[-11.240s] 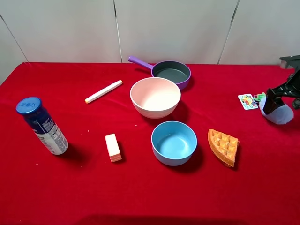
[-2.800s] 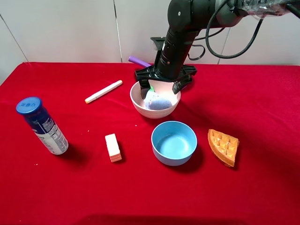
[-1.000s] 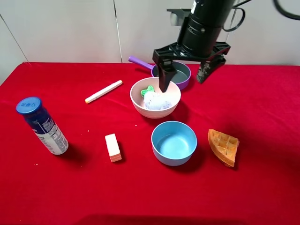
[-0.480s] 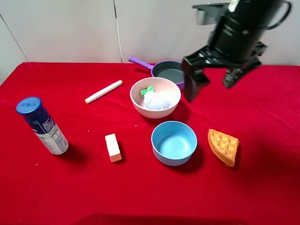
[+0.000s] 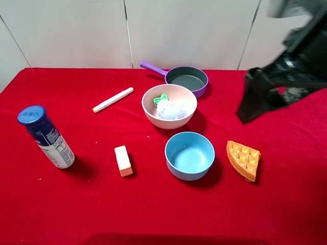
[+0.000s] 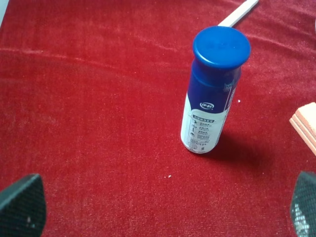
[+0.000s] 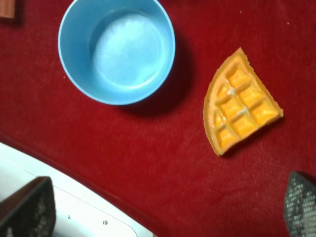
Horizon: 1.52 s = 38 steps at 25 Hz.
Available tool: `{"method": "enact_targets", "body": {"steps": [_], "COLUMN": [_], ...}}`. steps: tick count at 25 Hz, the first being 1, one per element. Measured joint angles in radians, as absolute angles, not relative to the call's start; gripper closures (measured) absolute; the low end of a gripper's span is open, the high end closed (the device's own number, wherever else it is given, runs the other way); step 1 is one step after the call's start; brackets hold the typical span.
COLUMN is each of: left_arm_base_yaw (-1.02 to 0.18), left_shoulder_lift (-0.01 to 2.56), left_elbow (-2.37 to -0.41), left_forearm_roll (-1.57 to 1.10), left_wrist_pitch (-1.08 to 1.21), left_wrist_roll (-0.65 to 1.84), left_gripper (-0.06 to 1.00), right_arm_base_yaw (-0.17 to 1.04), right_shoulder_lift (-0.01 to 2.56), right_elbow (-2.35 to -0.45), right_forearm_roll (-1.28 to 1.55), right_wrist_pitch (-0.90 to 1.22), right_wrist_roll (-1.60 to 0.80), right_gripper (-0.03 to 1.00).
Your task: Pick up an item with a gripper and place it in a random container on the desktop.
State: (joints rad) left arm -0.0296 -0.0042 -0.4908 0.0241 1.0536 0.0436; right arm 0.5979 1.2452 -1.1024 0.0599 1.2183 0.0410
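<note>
Exterior high view: toy (image 5: 170,109) sits inside the pink bowl (image 5: 153,113), so the place step looks done. From the right gripper (image 5: 278,97), toy and bowl lie well off toward the table's middle, w/ the blue bowl (image 5: 189,155) and waffle (image 5: 243,159) nearer, below it. Toy's long axis is hard to read; leafy end points away from the gripper. Right arm is the nearer one; left gripper isn't seen in this view. Right gripper: blurred, raised above the red desktop (image 5: 92,204), fingers spread wide apart, holding nothing, touching nothing. Right wrist view agrees: fingertips (image 7: 29,207) at opposite edges, waffle and blue bowl between. Left wrist view: left fingertips (image 6: 22,205) also wide apart, empty, near a blue-capped bottle (image 6: 212,94). Next move is likely just retreat.
</note>
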Motion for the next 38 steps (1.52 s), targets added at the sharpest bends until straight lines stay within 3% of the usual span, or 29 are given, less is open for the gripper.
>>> {"method": "enact_targets", "body": {"steps": [15,28,38], "left_arm_base_yaw": [-0.03,-0.03,-0.03], "left_shoulder_lift": [-0.004,-0.004,-0.004], "left_elbow": [-0.491,-0.491,-0.491], "left_forearm_roll": [0.024,0.024,0.024], "left_wrist_pitch": [1.054,1.054,1.054], "left_wrist_roll": [0.044,0.044,0.044], "left_gripper": [-0.04,-0.04,-0.04], "right_arm_base_yaw": [0.569,0.147,0.037], "right_shoulder_lift": [0.699,0.265,0.0], "right_elbow": [-0.89,-0.655,-0.501], "right_forearm_roll": [0.005,0.0,0.0], "right_wrist_pitch": [1.21,1.182,1.041], "right_wrist_roll": [0.041,0.041,0.041], "right_gripper": [0.28,0.28,0.28]}}
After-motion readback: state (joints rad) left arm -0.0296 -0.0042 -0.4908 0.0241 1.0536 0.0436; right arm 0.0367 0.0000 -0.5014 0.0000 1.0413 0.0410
